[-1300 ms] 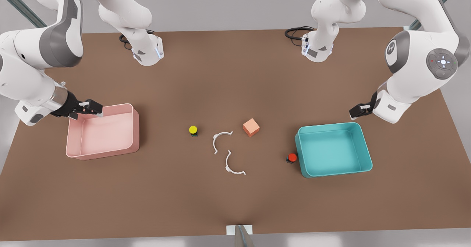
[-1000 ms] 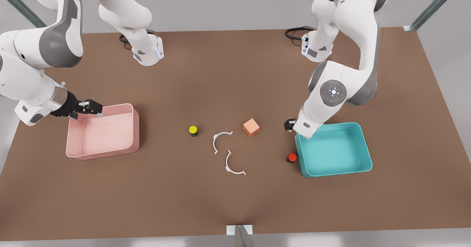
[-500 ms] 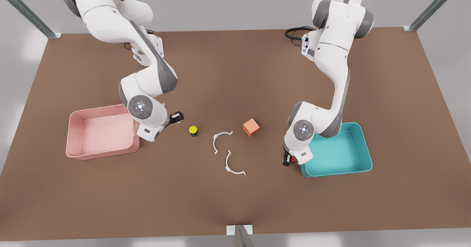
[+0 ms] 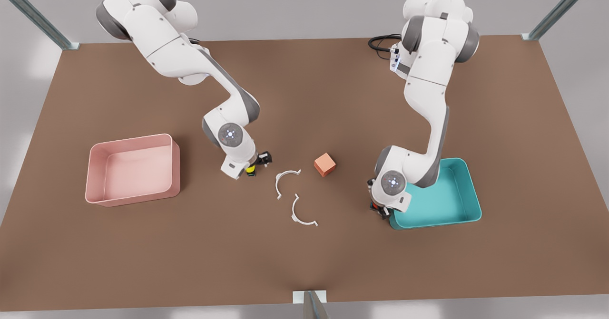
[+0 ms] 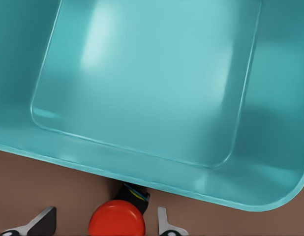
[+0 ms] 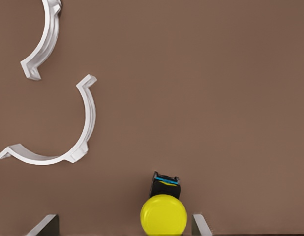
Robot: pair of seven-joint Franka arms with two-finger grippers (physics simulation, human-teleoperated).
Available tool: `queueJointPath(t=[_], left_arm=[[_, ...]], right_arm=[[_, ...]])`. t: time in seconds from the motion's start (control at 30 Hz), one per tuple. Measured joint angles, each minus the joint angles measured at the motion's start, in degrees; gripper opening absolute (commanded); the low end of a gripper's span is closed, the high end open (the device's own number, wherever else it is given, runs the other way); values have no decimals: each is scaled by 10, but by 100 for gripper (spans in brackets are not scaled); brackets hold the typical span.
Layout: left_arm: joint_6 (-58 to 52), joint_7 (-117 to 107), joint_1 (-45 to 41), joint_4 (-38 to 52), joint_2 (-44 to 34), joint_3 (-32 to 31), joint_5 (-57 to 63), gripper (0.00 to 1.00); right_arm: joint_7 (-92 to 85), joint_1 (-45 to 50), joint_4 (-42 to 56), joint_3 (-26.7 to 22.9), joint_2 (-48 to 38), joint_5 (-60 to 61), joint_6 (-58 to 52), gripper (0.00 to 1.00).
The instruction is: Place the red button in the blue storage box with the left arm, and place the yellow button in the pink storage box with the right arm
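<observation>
The red button (image 5: 116, 219) stands on the brown table right beside the blue storage box (image 5: 142, 98), at its wall toward the front view's left. My left gripper (image 5: 104, 223) is open and straddles it, one finger on each side with a gap. In the front view that gripper (image 4: 379, 208) hides most of the button by the box (image 4: 430, 161). The yellow button (image 6: 163, 214) sits between the fingers of my open right gripper (image 6: 122, 225), untouched. In the front view the right gripper (image 4: 255, 163) hangs over the yellow button (image 4: 250, 169), with the pink storage box (image 4: 128, 140) to the front view's left.
Two white curved clips (image 4: 287, 176) (image 4: 300, 214) lie mid-table, close to the yellow button; the right wrist view shows them too (image 6: 78, 132) (image 6: 46, 39). An orange cube (image 4: 325, 164) rests between the two arms. Both boxes hold nothing.
Both arms swung in from beside the boxes. The right gripper travelled from the pink box to the yellow button. The left gripper came down around the red button.
</observation>
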Motion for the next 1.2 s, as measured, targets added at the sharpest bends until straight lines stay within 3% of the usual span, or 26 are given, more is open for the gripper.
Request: queueJointPath(t=[0.03, 0.07, 0.2, 0.47, 0.7, 0.77, 0.83, 0.87, 0.93, 1.07, 1.2], left_arm=[[3, -13, 0, 0, 2, 0, 0, 77], [6, -25, 0, 0, 4, 0, 0, 67], [14, -68, -1, 0, 7, 0, 0, 51], [9, -120, -4, 1, -23, 0, -4, 44], [-99, -105, 21, 1, -105, 18, -6, 44], [-124, -83, 54, 1, -104, 26, -5, 44], [-136, -59, 77, -1, -92, 28, -5, 45], [-136, -49, 82, -2, -85, 28, -4, 100], [-134, -25, 86, -4, -75, 28, -3, 100], [-136, 28, 85, -2, -77, 27, -4, 100], [-150, 178, 88, 13, -167, 26, -22, 100]], right_arm=[[9, 0, -8, 0, 0, -1, 8, 100], [17, 1, -12, 0, 2, -2, 16, 100], [46, 0, -22, -1, 16, -5, 50, 100], [87, -18, -56, -1, 11, -29, 82, 100], [111, -21, -73, -6, 45, -57, 131, 100], [116, -21, -72, -7, 51, -64, 147, 95], [121, -21, -72, -7, 53, -69, 158, 84], [123, -22, -72, -7, 54, -71, 163, 81], [127, -23, -73, -7, 55, -76, 170, 75], [134, -22, -75, -7, 55, -87, 176, 76], [139, -21, -68, -7, 55, -103, 157, 79]])
